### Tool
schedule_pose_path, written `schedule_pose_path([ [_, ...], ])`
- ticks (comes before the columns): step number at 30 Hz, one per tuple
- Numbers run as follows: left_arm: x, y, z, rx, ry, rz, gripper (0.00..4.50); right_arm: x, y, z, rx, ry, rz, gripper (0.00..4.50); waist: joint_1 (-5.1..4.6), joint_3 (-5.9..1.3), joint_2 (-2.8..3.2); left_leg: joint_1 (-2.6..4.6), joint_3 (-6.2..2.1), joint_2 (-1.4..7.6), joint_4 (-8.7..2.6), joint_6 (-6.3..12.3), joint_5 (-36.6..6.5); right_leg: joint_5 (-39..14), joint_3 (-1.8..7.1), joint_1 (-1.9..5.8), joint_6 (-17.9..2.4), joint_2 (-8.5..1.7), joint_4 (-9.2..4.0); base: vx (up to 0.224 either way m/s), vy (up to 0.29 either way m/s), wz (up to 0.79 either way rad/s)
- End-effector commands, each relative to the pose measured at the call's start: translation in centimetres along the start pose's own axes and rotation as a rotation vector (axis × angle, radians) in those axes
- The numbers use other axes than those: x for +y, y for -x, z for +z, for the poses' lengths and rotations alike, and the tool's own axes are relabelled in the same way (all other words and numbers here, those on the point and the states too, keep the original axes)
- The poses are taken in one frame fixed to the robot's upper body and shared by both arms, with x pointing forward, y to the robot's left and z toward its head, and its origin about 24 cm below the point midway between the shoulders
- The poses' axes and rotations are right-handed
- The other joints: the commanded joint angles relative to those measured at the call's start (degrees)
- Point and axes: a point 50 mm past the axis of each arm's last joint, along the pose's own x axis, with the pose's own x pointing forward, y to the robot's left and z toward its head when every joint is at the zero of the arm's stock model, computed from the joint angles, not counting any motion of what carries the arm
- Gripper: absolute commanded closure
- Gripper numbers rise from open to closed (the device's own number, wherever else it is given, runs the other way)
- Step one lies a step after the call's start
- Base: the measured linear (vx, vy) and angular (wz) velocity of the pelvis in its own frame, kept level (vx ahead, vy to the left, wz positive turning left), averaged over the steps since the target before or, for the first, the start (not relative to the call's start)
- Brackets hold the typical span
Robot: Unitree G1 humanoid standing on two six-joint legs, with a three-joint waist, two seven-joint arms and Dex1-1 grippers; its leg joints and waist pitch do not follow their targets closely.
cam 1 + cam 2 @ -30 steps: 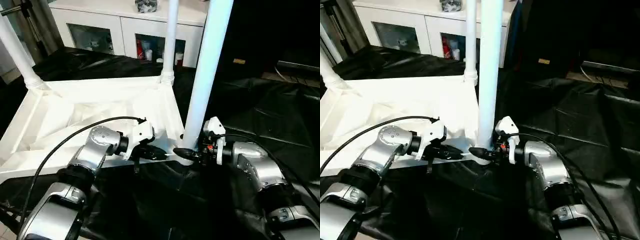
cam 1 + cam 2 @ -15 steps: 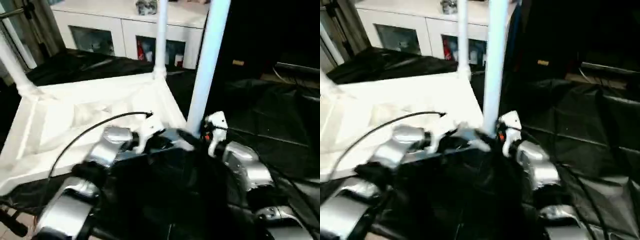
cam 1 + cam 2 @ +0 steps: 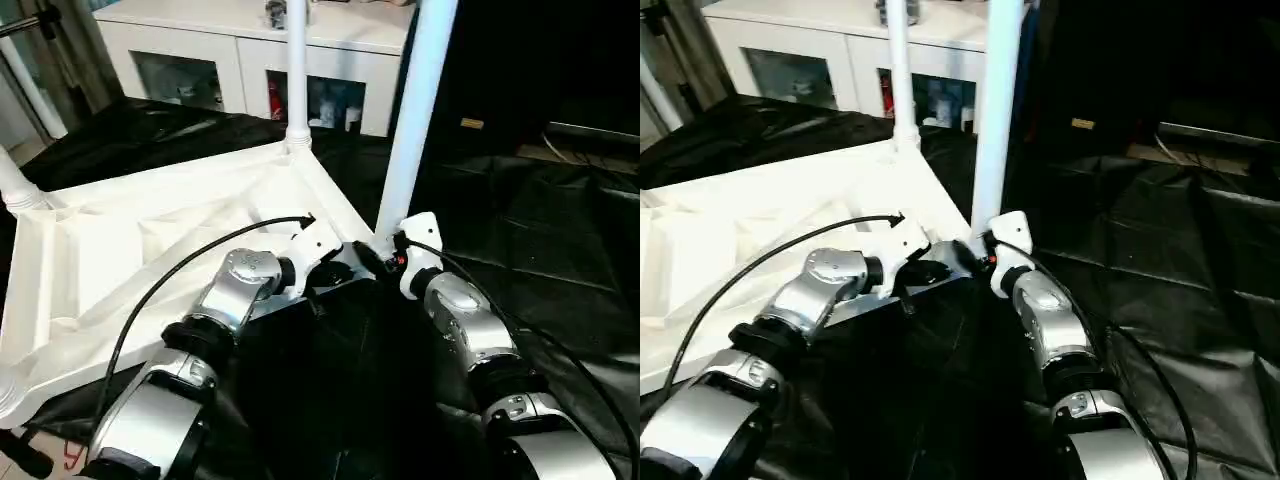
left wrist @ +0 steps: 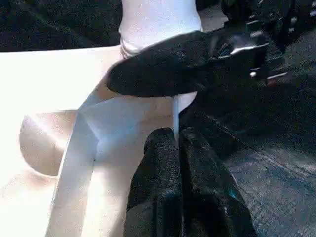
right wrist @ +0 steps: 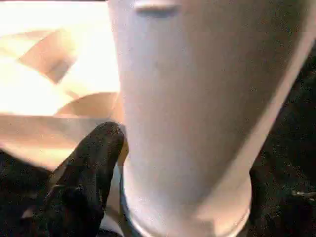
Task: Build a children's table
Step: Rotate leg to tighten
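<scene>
Table top (image 3: 150,250) lying upside down on black sheeting (image 3: 540,220), ribbed underside up, occupying the 9 to 11 o'clock portion of the head view. Three legs seen standing upright in corner sockets: near leg (image 3: 415,110) at about 12 o'clock just beyond both wrists, far leg (image 3: 296,70) at 11 o'clock, third leg (image 3: 18,185) at 9 o'clock by the picture edge. Left gripper (image 4: 173,148) set at the near edge of the top, right beside the near leg's socket; its two fingers pressed together on the thin white rim, no gap showing between them. Right gripper (image 3: 372,262) at the base of the near leg; one black finger (image 5: 84,173) seen lying against the leg just above the socket collar, the other hidden, so opening cannot be judged. From the left wrist, a right finger (image 4: 168,69) crossing in front of the leg base. White cabinet (image 3: 240,50) with glass doors standing at 12 o'clock behind the table. Black cable (image 3: 190,270) looping over the left forearm.
</scene>
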Motion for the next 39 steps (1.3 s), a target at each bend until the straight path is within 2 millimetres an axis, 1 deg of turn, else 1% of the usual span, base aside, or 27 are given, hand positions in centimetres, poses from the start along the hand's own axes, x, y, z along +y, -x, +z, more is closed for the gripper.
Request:
schedule_pose_path([
  [1,-1.2,-0.9,0.8,-0.047,-0.032,-0.086,4.50,3.0,-0.4,-1.7,0.076,0.020,0.193,0.68,0.09,-3.09,-0.47,-0.18,-1.21,2.48,-3.93,4.48,-8.86,-8.94,2.96,2.96,-13.87,-4.43,-4.46,0.000,0.000,0.00],
  [2,-1.2,-0.7,0.7,-0.041,-0.030,-0.093,4.50,2.9,-0.2,-1.7,0.078,0.025,0.218,0.68,0.07,-3.06,-0.41,-0.09,-1.20,2.49,-3.96,4.53,-9.00,-9.08,2.95,2.87,-13.84,-4.35,-4.49,0.000,0.000,0.00],
  [3,-1.2,-0.7,0.6,-0.038,-0.028,-0.097,4.50,2.8,-0.1,-1.7,0.080,0.027,0.231,0.68,0.01,-3.13,-0.49,-0.11,-1.20,2.48,-3.91,4.72,-8.90,-8.77,2.95,2.97,-13.97,-4.31,-4.41,0.000,0.000,0.00],
  [4,-1.3,-0.5,0.4,-0.032,-0.031,-0.115,4.50,2.7,0.2,-1.7,0.082,0.039,0.261,0.68,-0.02,-3.07,-0.37,-0.08,-1.18,2.50,-3.94,4.75,-8.94,-8.79,2.95,2.88,-14.17,-4.29,-4.45,0.000,0.000,0.00],
  [5,-1.3,-0.1,0.1,-0.022,-0.038,-0.148,4.50,2.3,0.8,-1.7,0.088,0.054,0.310,0.68,-0.04,-3.09,-0.44,-0.07,-1.20,2.51,-3.93,4.75,-9.10,-8.91,2.92,2.92,-14.24,-4.30,-4.46,0.000,0.000,0.00],
  [6,-1.4,0.1,-0.1,-0.015,-0.041,-0.169,4.50,2.1,1.1,-1.7,0.091,0.062,0.339,0.68,0.07,-3.13,-0.53,-0.12,-1.22,2.51,-3.87,5.18,-8.85,-8.23,2.93,3.08,-14.38,-4.29,-4.34,0.000,0.000,0.00],
  [8,-1.4,0.5,-0.3,-0.002,-0.046,-0.199,4.50,1.7,1.6,-1.5,0.092,0.065,0.374,0.68,0.15,-3.18,-0.49,-0.05,-1.14,2.66,-3.83,5.74,-8.08,-6.34,2.95,2.97,-15.04,-4.27,-4.13,0.000,0.000,0.00],
  [9,-1.4,1.1,-0.7,0.015,-0.053,-0.237,4.50,1.3,2.2,-1.3,0.093,0.056,0.416,0.68,0.17,-3.11,-0.53,-0.08,-1.10,2.63,-3.83,5.93,-8.13,-6.19,2.91,3.03,-15.26,-4.18,-4.10,0.000,0.000,0.00],
  [10,-1.4,1.2,-0.8,0.016,-0.053,-0.239,4.50,1.2,2.2,-1.3,0.094,0.057,0.419,0.68,0.25,-3.13,-0.52,-0.12,-1.14,2.70,-3.84,5.97,-8.09,-6.37,2.86,3.11,-15.34,-4.20,-4.04,0.000,0.000,0.00],
  [11,-1.4,1.4,-0.9,0.025,-0.056,-0.253,4.50,1.1,2.4,-1.2,0.096,0.060,0.435,0.68,0.28,-3.09,-0.44,-0.11,-1.03,2.75,-3.80,5.87,-8.33,-6.68,2.85,2.95,-15.50,-4.17,-4.08,0.000,0.000,0.00],
  [13,-1.3,2.2,-1.4,0.049,-0.067,-0.287,4.50,0.7,3.2,-1.0,0.116,0.078,0.499,0.68,0.46,-3.05,-0.53,-0.03,-1.03,2.88,-3.86,5.51,-8.70,-7.32,2.80,2.95,-15.40,-4.11,-4.11,0.000,0.000,0.00],
  [14,-1.3,2.2,-1.4,0.049,-0.067,-0.287,4.50,0.7,3.2,-1.0,0.116,0.078,0.499,0.68,0.49,-3.07,-0.50,-0.02,-1.00,2.91,-3.85,5.43,-8.62,-7.16,2.84,2.89,-15.36,-4.16,-4.03,0.000,0.000,0.00],
  [15,-1.2,2.6,-1.7,0.065,-0.070,-0.302,4.50,0.5,3.6,-1.0,0.135,0.098,0.536,0.68,0.54,-3.05,-0.48,0.00,-1.03,2.92,-3.87,5.27,-8.69,-7.27,2.84,2.89,-15.28,-4.17,-4.04,0.000,0.000,0.00],
  [16,-1.2,3.0,-1.9,0.077,-0.073,-0.318,4.50,0.3,3.9,-1.0,0.147,0.105,0.552,0.68,0.60,-3.02,-0.67,0.01,-1.02,2.91,-3.89,5.16,-8.84,-7.77,2.84,2.87,-15.20,-4.17,-4.06,0.000,0.000,0.00],
  [18,-1.1,3.5,-2.2,0.094,-0.079,-0.336,4.50,0.1,4.1,-0.9,0.157,0.108,0.570,0.68,0.68,-2.96,-0.60,-0.05,-0.99,2.87,-3.91,4.94,-9.01,-8.58,2.89,2.84,-14.97,-4.22,-4.12,0.000,0.000,0.00],
  [20,-1.0,3.7,-2.2,0.097,-0.079,-0.337,4.50,0.1,4.2,-0.8,0.159,0.108,0.577,0.68,0.73,-2.98,-0.60,0.07,-1.03,2.95,-3.97,4.58,-9.02,-8.86,2.90,2.77,-14.98,-4.28,-4.15,0.000,0.000,0.00],
  [21,-0.9,3.8,-2.2,0.099,-0.079,-0.332,4.50,0.1,4.2,-0.7,0.158,0.108,0.579,0.81,0.74,-2.97,-0.59,0.07,-1.04,2.88,-3.96,4.18,-9.12,-9.15,2.92,2.75,-14.93,-4.27,-4.15,0.000,0.000,0.00],
  [23,-0.8,3.9,-2.2,0.100,-0.079,-0.328,4.50,0.1,4.2,-0.6,0.156,0.106,0.581,0.99,0.74,-3.00,-0.61,0.06,-1.06,2.86,-3.96,4.03,-8.85,-8.94,2.93,2.78,-14.95,-4.29,-4.15,0.000,0.000,0.00],
  [24,-0.8,3.9,-2.2,0.098,-0.078,-0.325,4.50,0.1,4.2,-0.5,0.152,0.103,0.582,1.02,0.73,-2.99,-0.71,0.06,-1.04,2.86,-3.96,4.04,-8.80,-8.84,2.94,2.80,-14.92,-4.28,-4.16,0.000,0.000,0.00],
  [27,-0.7,3.9,-2.1,0.089,-0.076,-0.316,4.50,0.4,4.2,-0.5,0.142,0.096,0.590,1.36,0.82,-3.09,-0.67,0.06,-1.02,2.80,-3.86,4.28,-7.76,-7.53,2.93,2.82,-15.00,-4.24,-3.97,0.000,0.000,0.00],
  [29,-0.7,3.8,-2.1,0.085,-0.075,-0.312,4.50,0.5,4.2,-0.5,0.141,0.093,0.595,1.46,0.89,-3.14,-0.68,0.01,-1.01,2.78,-3.81,4.50,-7.14,-6.50,2.90,2.88,-15.15,-4.18,-3.86,0.000,0.000,0.00],
  [30,-0.7,3.8,-2.0,0.083,-0.075,-0.307,4.50,0.6,4.2,-0.5,0.142,0.093,0.596,1.59,0.91,-3.14,-0.68,0.00,-1.00,2.80,-3.80,4.54,-7.08,-6.32,2.90,2.86,-15.21,-4.19,-3.84,0.000,0.000,0.00],
  [31,-0.7,3.7,-2.0,0.081,-0.075,-0.301,4.50,0.6,4.2,-0.6,0.142,0.092,0.596,1.59,0.94,-3.16,-0.69,0.01,-0.99,2.80,-3.77,4.60,-7.07,-6.15,2.89,2.87,-15.27,-4.22,-3.82,0.000,0.000,0.00],
  [35,-0.7,3.4,-1.9,0.073,-0.071,-0.277,4.50,0.8,4.1,-0.9,0.147,0.089,0.576,1.75,1.08,-3.07,-0.67,0.13,-1.00,2.83,-3.85,4.23,-7.89,-7.71,2.92,2.78,-15.00,-4.28,-4.04,0.000,0.000,0.00],
  [37,-0.6,3.2,-1.8,0.069,-0.064,-0.251,4.50,0.8,4.0,-1.0,0.144,0.090,0.546,1.77,1.07,-2.93,-0.72,0.19,-1.02,2.79,-3.94,3.68,-8.99,-9.66,2.97,2.69,-14.51,-4.35,-4.31,0.000,0.000,0.00],
  [38,-0.5,2.6,-1.6,0.059,-0.051,-0.199,4.50,0.8,3.5,-1.6,0.148,0.079,0.458,1.78,0.98,-2.92,-0.86,0.26,-1.06,2.79,-4.00,3.20,-9.27,-10.90,3.04,2.59,-14.10,-4.41,-4.41,0.000,0.000,0.00],
  [39,-0.4,2.3,-1.4,0.053,-0.042,-0.171,4.50,0.7,3.2,-1.8,0.149,0.074,0.410,1.78,0.88,-2.81,-0.86,0.31,-1.06,2.73,-4.05,2.98,-9.86,-11.89,3.03,2.46,-13.86,-4.34,-4.54,0.000,0.000,0.00],
])
